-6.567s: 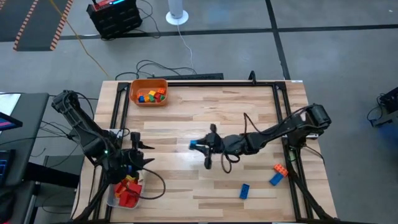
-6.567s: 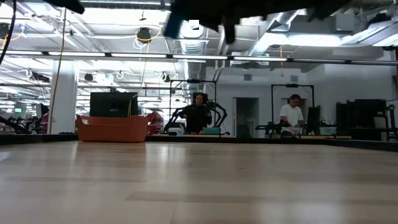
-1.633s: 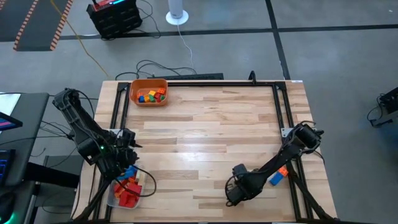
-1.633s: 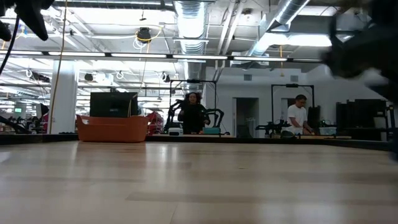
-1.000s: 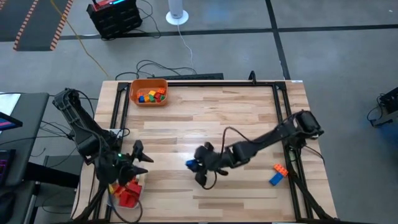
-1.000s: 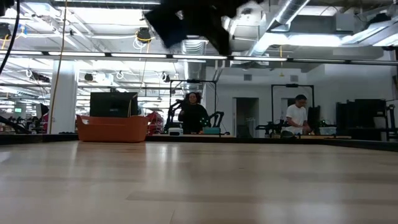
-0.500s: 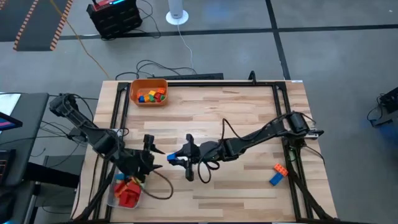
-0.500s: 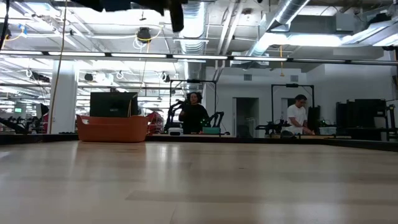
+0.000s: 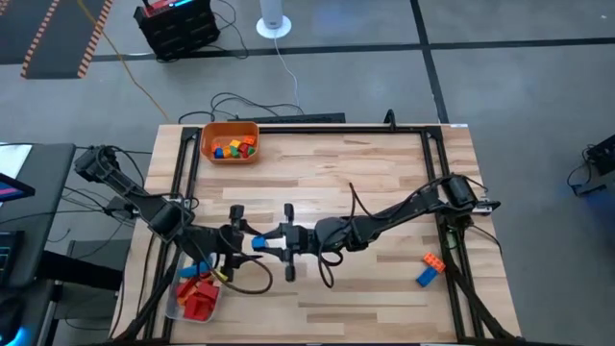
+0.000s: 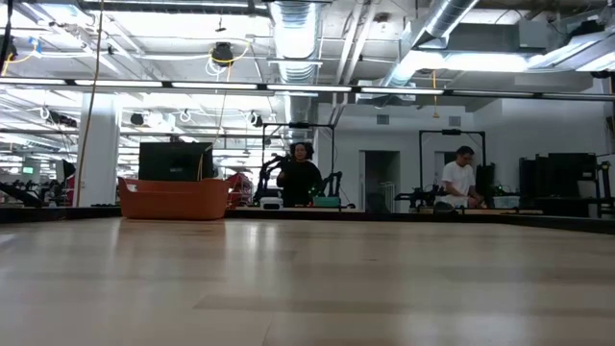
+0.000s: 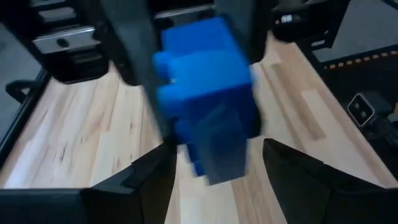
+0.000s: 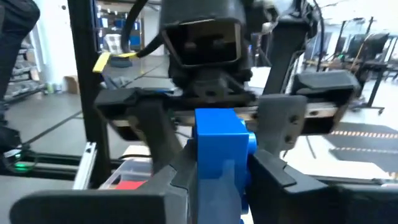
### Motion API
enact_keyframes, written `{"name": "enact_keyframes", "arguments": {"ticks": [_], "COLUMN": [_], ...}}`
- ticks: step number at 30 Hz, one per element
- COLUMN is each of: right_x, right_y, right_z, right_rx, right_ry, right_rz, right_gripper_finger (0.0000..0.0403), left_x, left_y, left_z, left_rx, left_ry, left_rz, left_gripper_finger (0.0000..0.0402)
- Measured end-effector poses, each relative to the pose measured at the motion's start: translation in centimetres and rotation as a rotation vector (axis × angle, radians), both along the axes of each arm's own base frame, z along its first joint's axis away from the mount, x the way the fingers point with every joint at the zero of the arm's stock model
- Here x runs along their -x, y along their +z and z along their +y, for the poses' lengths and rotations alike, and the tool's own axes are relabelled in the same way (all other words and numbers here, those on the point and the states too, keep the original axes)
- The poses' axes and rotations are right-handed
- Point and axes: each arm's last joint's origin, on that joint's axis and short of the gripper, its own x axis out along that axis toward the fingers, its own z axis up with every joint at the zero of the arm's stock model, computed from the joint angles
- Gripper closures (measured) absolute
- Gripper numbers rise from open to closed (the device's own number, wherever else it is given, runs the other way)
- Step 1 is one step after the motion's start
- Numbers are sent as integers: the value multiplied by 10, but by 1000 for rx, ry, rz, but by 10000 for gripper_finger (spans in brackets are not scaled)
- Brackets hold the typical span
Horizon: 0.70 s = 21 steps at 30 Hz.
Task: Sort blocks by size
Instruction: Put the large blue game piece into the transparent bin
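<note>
- The blue block (image 9: 259, 243) is in the air above the middle-left of the table (image 9: 384, 173), held between the two arms that meet there.
- The right pincer (image 9: 281, 240) grips this block: in the right wrist view its two fingers press on both sides of the blue block (image 12: 219, 158).
- The left pincer (image 9: 240, 234) stands just in front of the block with its fingers spread; in the left wrist view the blue block (image 11: 208, 93) sits between them, and I cannot tell if they already touch it.
- I judge the step in hand to be a handover of a long block from the right arm to the left arm.
- The next move calls for the left pincer to close on the free end, and only then the right one should let go, otherwise the block can fall.
- Behind the left pincer, at the table corner, the clear tub (image 9: 195, 296) holds red and yellow blocks.
- The orange bin (image 9: 230, 141) with small blocks is well apart, at the far edge.
- Two more blocks (image 9: 430, 268), orange and blue, lie far behind the right pincer, near the right edge.
</note>
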Motion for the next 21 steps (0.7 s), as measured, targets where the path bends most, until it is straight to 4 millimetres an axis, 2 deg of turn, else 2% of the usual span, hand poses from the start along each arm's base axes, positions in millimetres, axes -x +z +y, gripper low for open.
{"name": "enact_keyframes", "arguments": {"ticks": [5, 12, 17, 21], "right_x": [-1, -1, 3, 16], "right_y": [3, 2, 2, 11], "right_z": [-3, -6, -2, 4], "right_rx": [28, 38, 49, 39], "right_ry": [-20, -37, -15, 8], "right_rz": [-29, -25, 40, 153], "right_gripper_finger": [282, 261, 224, 181], "left_x": [-3, -7, 0, 27], "left_y": [2, 5, 5, 18], "left_z": [4, 8, 9, 18], "left_rx": [-27, -51, -56, 67], "left_ry": [28, 49, 13, -15], "left_rz": [-28, -56, 3, 187], "left_gripper_finger": [193, 318, 319, 319]}}
